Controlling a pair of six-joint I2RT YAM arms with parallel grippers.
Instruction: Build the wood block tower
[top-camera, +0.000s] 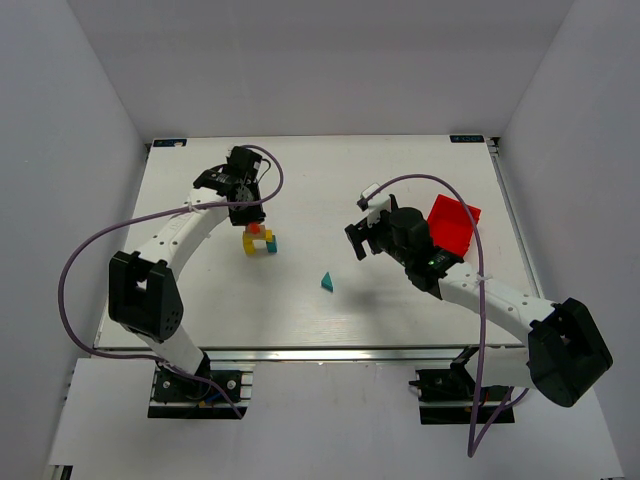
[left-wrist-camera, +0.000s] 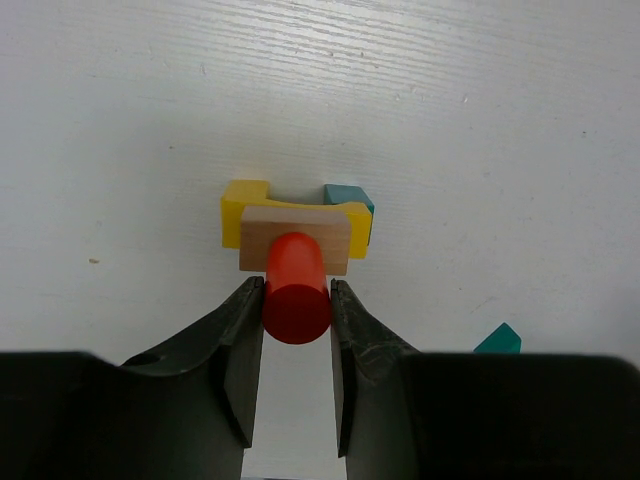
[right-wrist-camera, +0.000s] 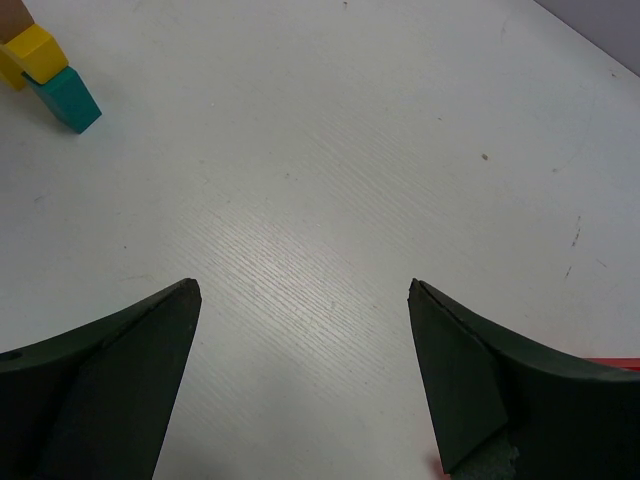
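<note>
The two dark fingers (left-wrist-camera: 240, 340) of the left gripper (left-wrist-camera: 296, 290) are closest to the lens. They are clamped on a red cylinder (left-wrist-camera: 297, 312), one finger on each side of it. The cylinder stands upright over a tan block (left-wrist-camera: 290, 222); whether its bottom already touches the block, I cannot tell. The tan block lies across a yellow arch (left-wrist-camera: 234, 207). A teal cube (left-wrist-camera: 347, 195) sits on the table (top-camera: 400, 310) and touches the arch on the side toward the right edge. This small tower stands in the left half of the table, about halfway between the near edge and the far edge. A teal triangle (top-camera: 327, 282) lies alone near the middle of the table, a little closer to the near edge and well apart from the tower. The right gripper (right-wrist-camera: 300, 288) hangs above bare table right of the middle, its fingers wide apart with nothing between them. Just beside it, toward the right edge, is a red bin (top-camera: 452, 225)
</note>
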